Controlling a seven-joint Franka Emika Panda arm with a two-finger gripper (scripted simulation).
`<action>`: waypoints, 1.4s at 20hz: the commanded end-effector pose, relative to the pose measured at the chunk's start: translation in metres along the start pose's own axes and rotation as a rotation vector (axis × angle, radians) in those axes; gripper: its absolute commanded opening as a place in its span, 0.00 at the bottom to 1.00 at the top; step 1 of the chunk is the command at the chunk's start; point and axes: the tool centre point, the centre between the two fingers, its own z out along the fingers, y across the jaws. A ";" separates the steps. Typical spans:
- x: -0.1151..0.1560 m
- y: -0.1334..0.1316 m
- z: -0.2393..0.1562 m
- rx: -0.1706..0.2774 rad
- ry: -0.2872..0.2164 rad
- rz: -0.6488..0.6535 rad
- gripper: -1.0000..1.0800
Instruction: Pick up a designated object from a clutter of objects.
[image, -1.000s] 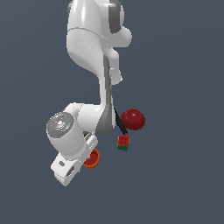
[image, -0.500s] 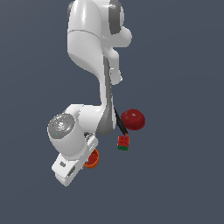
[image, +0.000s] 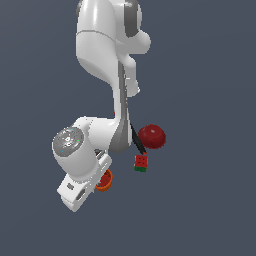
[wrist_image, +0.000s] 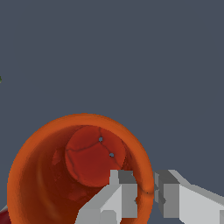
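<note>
Orange, red and white on slate grey

The cup (wrist_image: 81, 170) is bright orange at the rim, deeper red inside. The bowl (image: 152, 136) is dark red; the cube (image: 141, 163) is red above, green below. The arm (image: 102, 55) is white with grey patches, its fingers (wrist_image: 114, 199) pale grey, the stick (image: 136, 142) black.

The orange-red cup (wrist_image: 57, 175) fills much of the wrist view, its hollow mouth facing the camera with the round base visible deep inside, while the gripper (wrist_image: 146, 197) has one grey finger (wrist_image: 116, 197) inside the thick rim and the other just outside it.
</note>
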 end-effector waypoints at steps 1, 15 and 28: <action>-0.003 0.002 -0.011 -0.004 0.000 0.001 0.00; -0.037 0.012 -0.142 -0.004 0.000 0.001 0.00; -0.073 0.025 -0.283 -0.004 0.000 0.001 0.00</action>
